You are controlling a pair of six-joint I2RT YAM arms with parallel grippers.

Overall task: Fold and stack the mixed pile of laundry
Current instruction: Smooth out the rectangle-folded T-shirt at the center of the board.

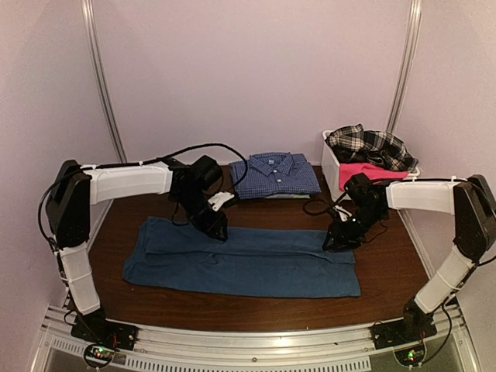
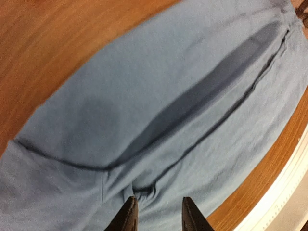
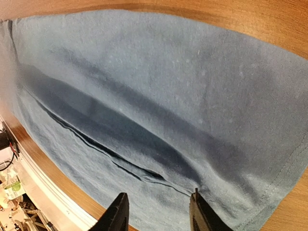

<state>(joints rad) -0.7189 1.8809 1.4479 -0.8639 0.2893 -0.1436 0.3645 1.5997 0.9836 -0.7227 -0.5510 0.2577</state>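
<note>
A plain dark blue T-shirt (image 1: 248,263) lies folded lengthwise into a long band on the brown table. My left gripper (image 1: 214,226) hovers over its back part, left of the middle, jaws open and empty; in the left wrist view the shirt (image 2: 159,96) fills the frame with a small pucker just ahead of my left gripper (image 2: 157,214). My right gripper (image 1: 338,239) is at the shirt's far right end, open and empty; the shirt (image 3: 159,86) and its fold seam lie under my right gripper (image 3: 158,211). A plaid shirt (image 1: 370,146) and a pink piece (image 1: 364,172) sit in the bin.
A folded blue checked shirt (image 1: 276,175) lies at the back centre of the table. A white plastic bin (image 1: 332,169) stands at the back right. The table's metal front rail (image 1: 256,341) runs along the near edge. Pale walls enclose the space.
</note>
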